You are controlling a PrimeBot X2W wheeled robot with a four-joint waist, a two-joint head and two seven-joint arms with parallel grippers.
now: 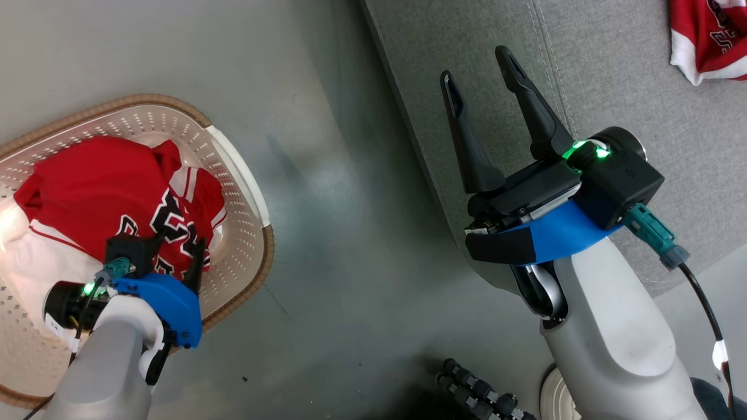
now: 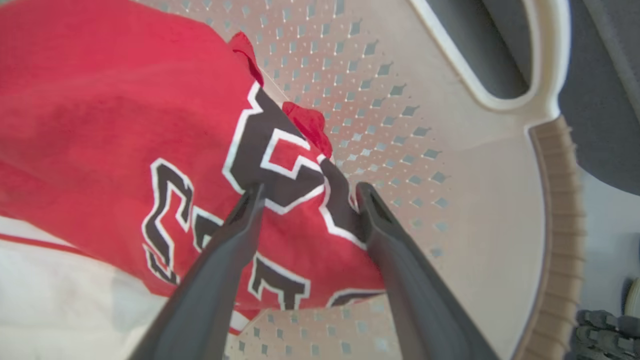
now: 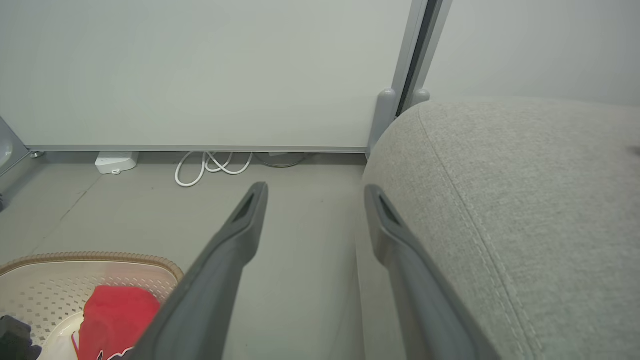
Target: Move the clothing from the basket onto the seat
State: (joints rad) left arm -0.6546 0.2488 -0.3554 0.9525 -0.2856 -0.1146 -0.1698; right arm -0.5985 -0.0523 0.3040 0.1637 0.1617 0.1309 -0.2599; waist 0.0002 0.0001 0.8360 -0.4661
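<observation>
A red jersey with black-and-white lettering, the clothing, lies bunched in the cream perforated basket on the floor at the left. My left gripper reaches down into the basket, open, with its fingertips at the lettered fabric and a fold between them. My right gripper hangs open and empty over the front edge of the grey seat. Another red garment with white trim lies on the seat at the far right.
Bare grey floor separates basket and seat. White fabric lies under the jersey in the basket. White cables and a small white box sit at the wall's foot. A black ribbed hose lies by my base.
</observation>
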